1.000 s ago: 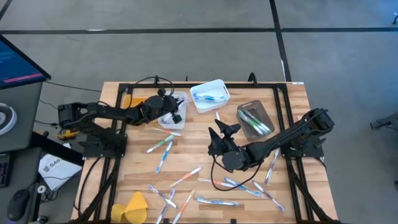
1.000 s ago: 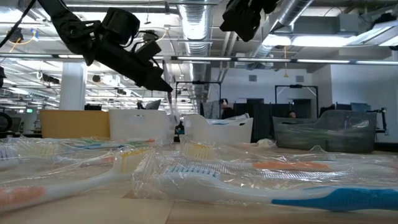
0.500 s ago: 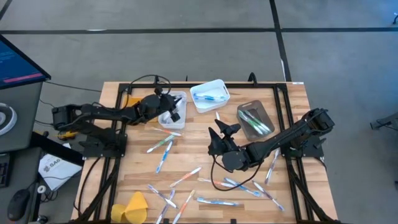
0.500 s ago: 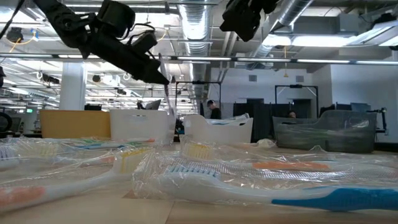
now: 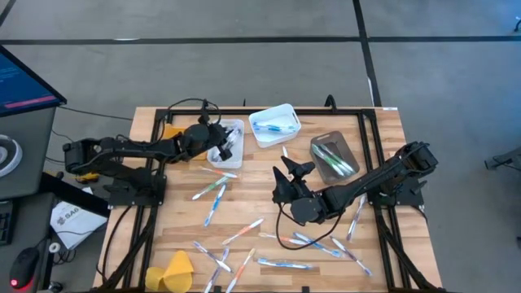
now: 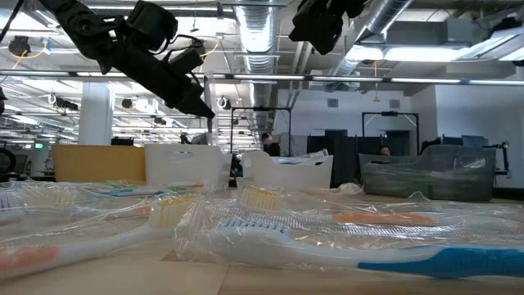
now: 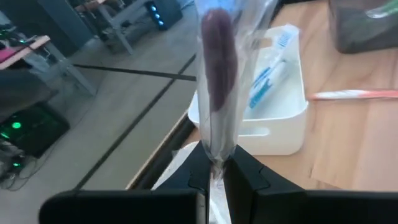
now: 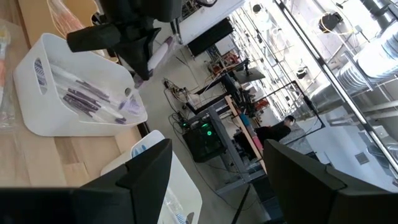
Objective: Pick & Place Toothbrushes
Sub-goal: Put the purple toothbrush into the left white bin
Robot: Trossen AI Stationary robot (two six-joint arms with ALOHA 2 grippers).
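My left gripper [image 5: 220,145] hangs over a white bin [image 5: 232,130] at the far left and is shut on a purple-handled toothbrush [image 7: 217,87] in a clear wrapper. That bin holds more purple toothbrushes [image 8: 84,99]. My right gripper [image 5: 290,174] waits open above the table's middle, with nothing between its fingers [image 8: 146,171]. Several wrapped toothbrushes [image 5: 213,194] lie loose on the wooden table [image 5: 383,130]. In the low view my left gripper [image 6: 201,105] is above the bins. My left gripper pinches one end of the wrapped toothbrush [image 7: 215,160] between its two fingertips. The fingers come from the table's left, slanting a little downward. The brush stands roughly upright, crosswise to the fingers, lifted clear above the white bin.
A second white bin [image 5: 274,124] with blue toothbrushes and a dark clear bin [image 5: 334,155] with green ones stand at the far middle. An orange bin [image 5: 169,130] shows behind my left arm. A yellow lump [image 5: 172,271] lies at the near left corner.
My left gripper has drawn back slightly toward the table's left edge, still shut on the toothbrush above the white bin.
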